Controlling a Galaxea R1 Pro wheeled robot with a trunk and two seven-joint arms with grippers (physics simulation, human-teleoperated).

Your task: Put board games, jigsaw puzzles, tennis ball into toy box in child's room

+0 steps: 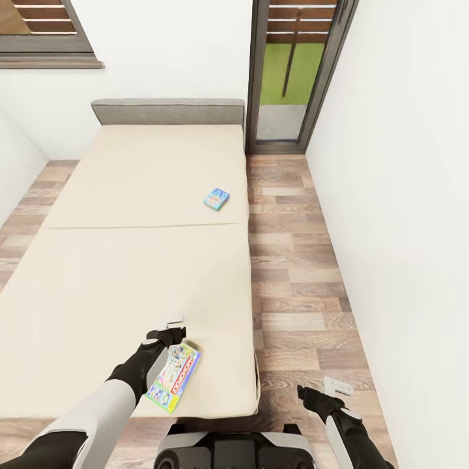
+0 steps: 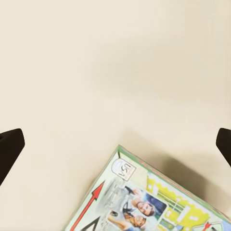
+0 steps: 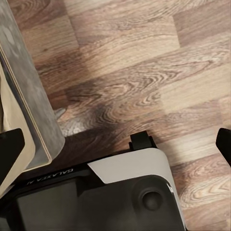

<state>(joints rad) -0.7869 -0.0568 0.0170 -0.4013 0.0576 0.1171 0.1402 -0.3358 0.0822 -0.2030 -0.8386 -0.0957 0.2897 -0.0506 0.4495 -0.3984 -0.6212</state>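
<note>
The left gripper (image 1: 174, 326) is hovering over the near end of the bed (image 1: 117, 273), its fingers spread wide with nothing between them. A green-edged board game (image 1: 173, 377) is lying flat on the cream cover just beside the left wrist, close to the bed's near right corner. A small blue board game (image 1: 216, 198) is resting farther up the bed near its right edge. The right gripper (image 1: 329, 389) is hanging over the wood floor (image 1: 299, 273) to the right of the bed, fingers spread and empty.
</note>
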